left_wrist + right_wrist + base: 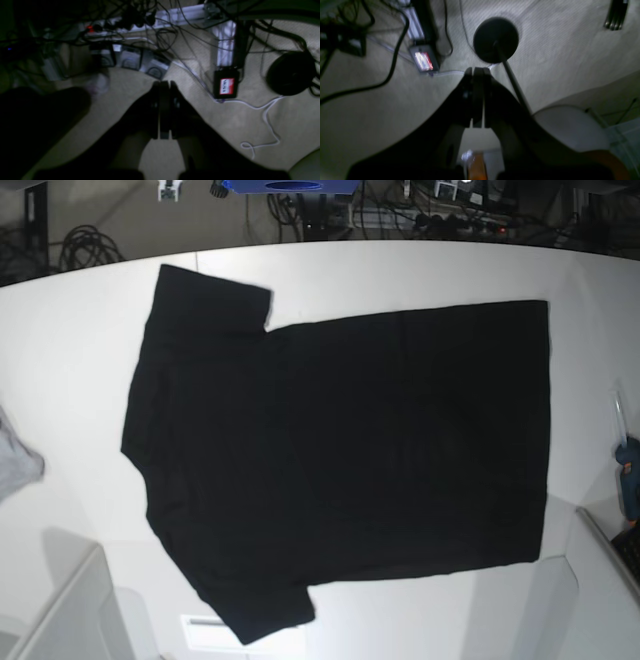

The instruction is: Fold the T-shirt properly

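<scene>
The black T-shirt lies spread flat on the white table in the base view, plain side up, collar to the left and hem to the right. No print shows. Neither arm shows in the base view. In the left wrist view my left gripper is shut and empty, pointing at the carpeted floor. In the right wrist view my right gripper is shut and empty, also over the floor. The T-shirt shows in neither wrist view.
A small grey cloth lies at the table's left edge. A blue object sits at the right edge. Cables and a power strip lie on the floor, with a round black stand base.
</scene>
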Robot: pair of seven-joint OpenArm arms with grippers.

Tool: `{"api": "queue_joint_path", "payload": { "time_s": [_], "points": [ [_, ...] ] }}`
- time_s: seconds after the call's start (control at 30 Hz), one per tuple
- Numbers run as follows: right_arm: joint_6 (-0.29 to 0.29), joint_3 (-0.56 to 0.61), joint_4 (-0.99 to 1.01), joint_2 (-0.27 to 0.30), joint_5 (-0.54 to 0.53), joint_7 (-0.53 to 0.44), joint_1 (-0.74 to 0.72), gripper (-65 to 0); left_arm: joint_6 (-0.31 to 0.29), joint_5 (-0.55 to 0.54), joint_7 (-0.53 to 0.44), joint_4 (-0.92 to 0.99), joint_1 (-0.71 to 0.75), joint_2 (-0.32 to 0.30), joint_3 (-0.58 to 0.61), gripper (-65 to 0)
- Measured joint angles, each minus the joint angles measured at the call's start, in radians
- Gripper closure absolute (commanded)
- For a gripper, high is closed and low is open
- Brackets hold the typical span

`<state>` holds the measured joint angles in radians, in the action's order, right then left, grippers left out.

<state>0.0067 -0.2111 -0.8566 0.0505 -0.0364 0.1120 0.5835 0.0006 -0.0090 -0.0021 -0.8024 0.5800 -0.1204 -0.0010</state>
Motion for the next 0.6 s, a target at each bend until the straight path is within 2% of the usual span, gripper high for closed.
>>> {"api": "queue_joint_path", "payload": {
  "time_s": [0.13, 0.3, 0.4, 0.53, 0.6],
  "points": [
    [0.0, -0.06, -0.175, -0.005, 0.003, 0.063, 0.085, 0.0, 0.001, -0.032, 0.006, -0.217, 0.141, -0.038, 0.0, 0.0],
    [-0.003, -0.137, -0.38, -0.046, 0.0, 0.096, 0.163, 0.0, 0.0, -0.255, 0.005, -0.504, 0.312, -0.131, 0.003, 0.0],
    [0.001, -0.176, -0.502, -0.08, -0.004, 0.095, 0.196, 0.0, 0.009, -0.341, 0.013, -0.643, 0.384, -0.202, -0.003, 0.0],
    [-0.001, -0.231, -0.662, -0.113, -0.002, 0.109, 0.229, 0.0, 0.01, -0.368, 0.008, -0.802, 0.444, -0.22, -0.003, 0.0],
    [0.0, -0.249, -0.733, -0.121, 0.0, 0.149, 0.229, 0.0, -0.003, -0.367, 0.006, -0.872, 0.478, -0.218, 0.003, 0.0]
  ]
}}
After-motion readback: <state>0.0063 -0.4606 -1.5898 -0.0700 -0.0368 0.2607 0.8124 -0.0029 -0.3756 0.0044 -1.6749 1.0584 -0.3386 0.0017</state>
